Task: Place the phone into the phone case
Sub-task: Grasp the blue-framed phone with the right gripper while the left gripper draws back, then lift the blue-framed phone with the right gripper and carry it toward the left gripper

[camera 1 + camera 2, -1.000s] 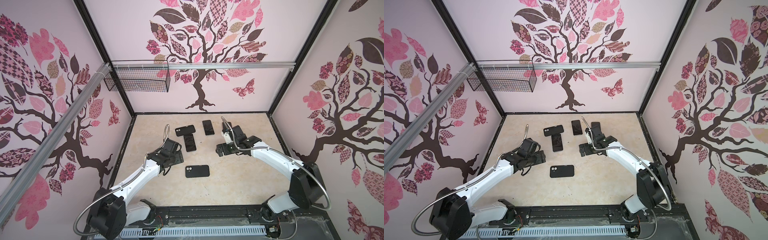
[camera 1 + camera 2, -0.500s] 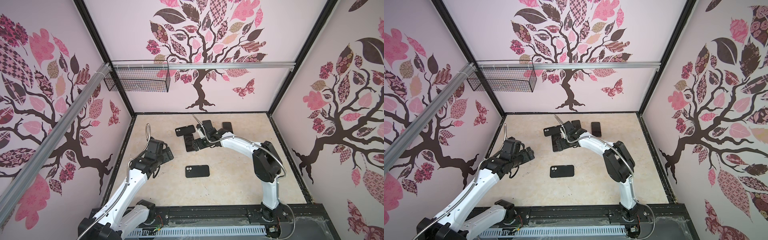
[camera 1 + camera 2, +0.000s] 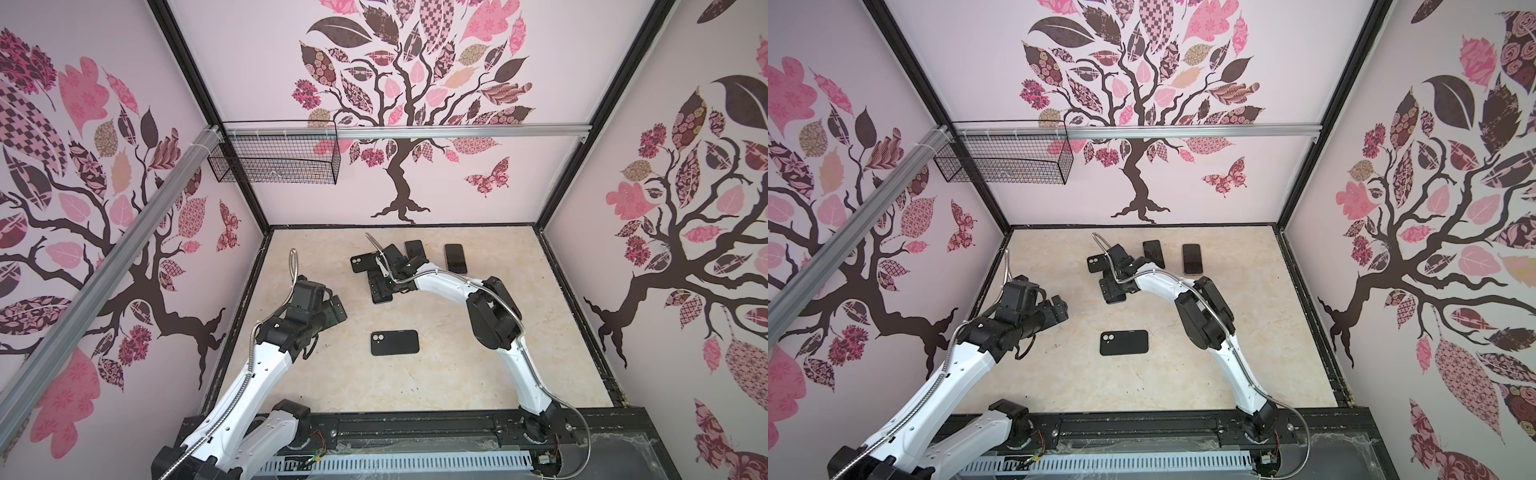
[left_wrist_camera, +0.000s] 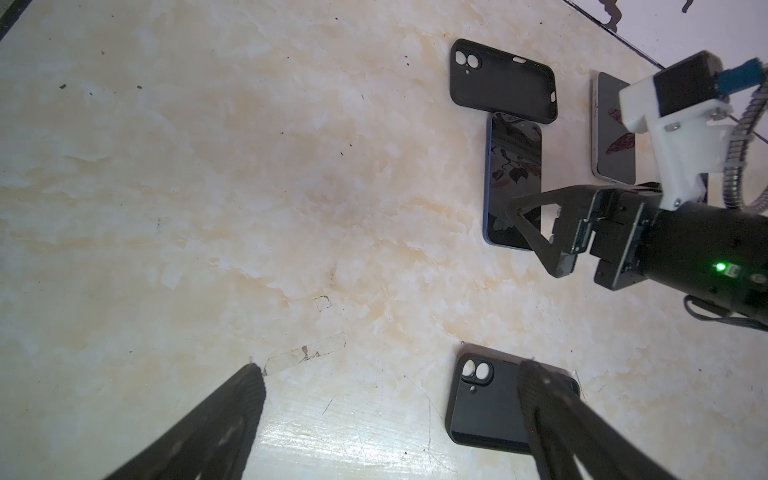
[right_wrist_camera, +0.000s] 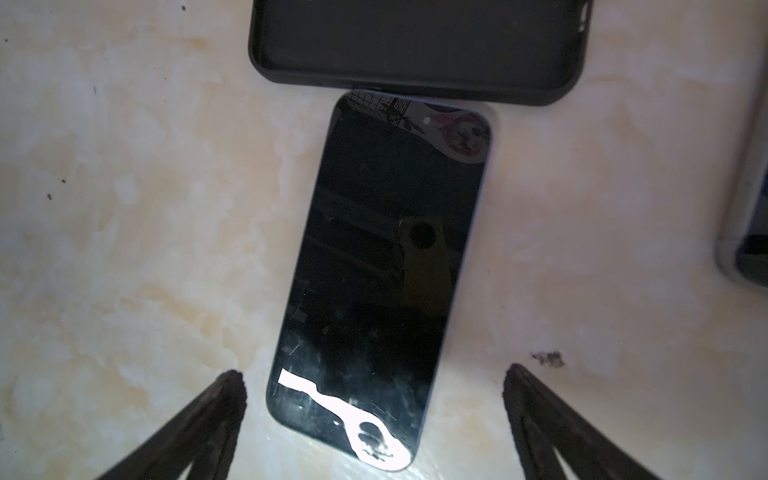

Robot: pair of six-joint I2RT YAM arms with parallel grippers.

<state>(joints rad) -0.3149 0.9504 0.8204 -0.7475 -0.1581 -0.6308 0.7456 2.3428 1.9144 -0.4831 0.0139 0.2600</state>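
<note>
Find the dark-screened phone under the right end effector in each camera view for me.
In a top view: the glossy dark-screened phone lies mid-table, towards the back wall.
In a top view: same spot.
Left wrist: in view, screen reflecting leaves.
Right wrist: fills the middle, inside the open right end effector.
Shared landmark: the empty black rubbery phone case against one end.
</note>
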